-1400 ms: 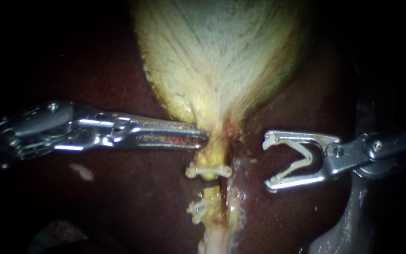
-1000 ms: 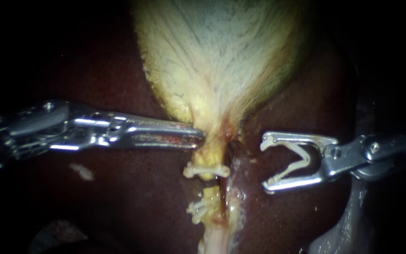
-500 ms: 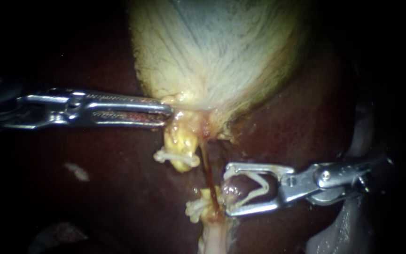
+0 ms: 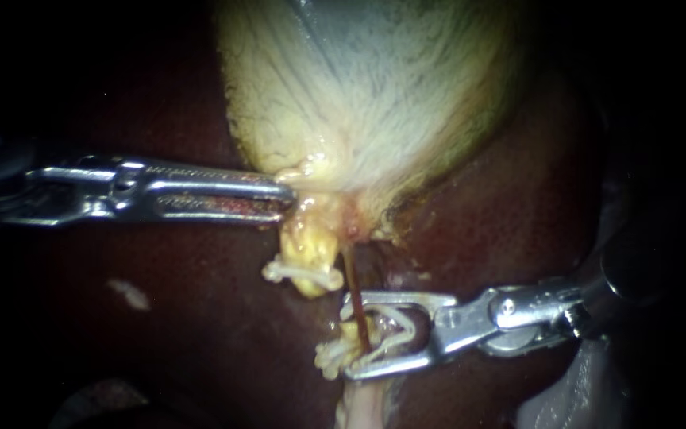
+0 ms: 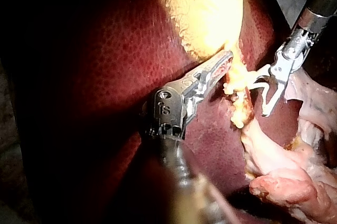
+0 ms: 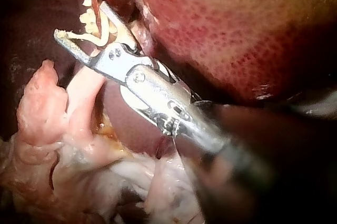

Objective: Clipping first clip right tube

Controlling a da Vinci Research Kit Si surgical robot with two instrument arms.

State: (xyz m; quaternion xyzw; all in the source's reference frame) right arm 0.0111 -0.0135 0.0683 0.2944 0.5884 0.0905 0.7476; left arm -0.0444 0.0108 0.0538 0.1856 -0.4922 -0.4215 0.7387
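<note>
My left instrument (image 4: 286, 199) comes in level from the left, jaws shut on the yellow lower end of the gallbladder (image 4: 375, 103), which it holds to the left. A thin dark red tube (image 4: 351, 274) runs down from there. My right instrument (image 4: 348, 335) has open jaws that carry a white clip (image 4: 395, 327) and straddle the tube, one jaw on each side. The left wrist view has the left jaws (image 5: 224, 66) on yellow tissue and the right instrument (image 5: 266, 90) beside them. In the right wrist view the tube (image 6: 93, 3) crosses the right jaws (image 6: 84, 24).
Dark red liver (image 4: 200, 334) lies all around. One white clip (image 4: 303, 274) sits on the yellow stump beside the tube, another (image 4: 329, 355) lower down at the right jaws' tips. Pale fatty tissue (image 4: 363, 405) trails below; it fills the right wrist view (image 6: 68, 129) under the shaft.
The left instrument has pulled the gallbladder's lower end left and up, baring the thin red tube. The right instrument has moved down and left until its open jaws straddle that tube.
</note>
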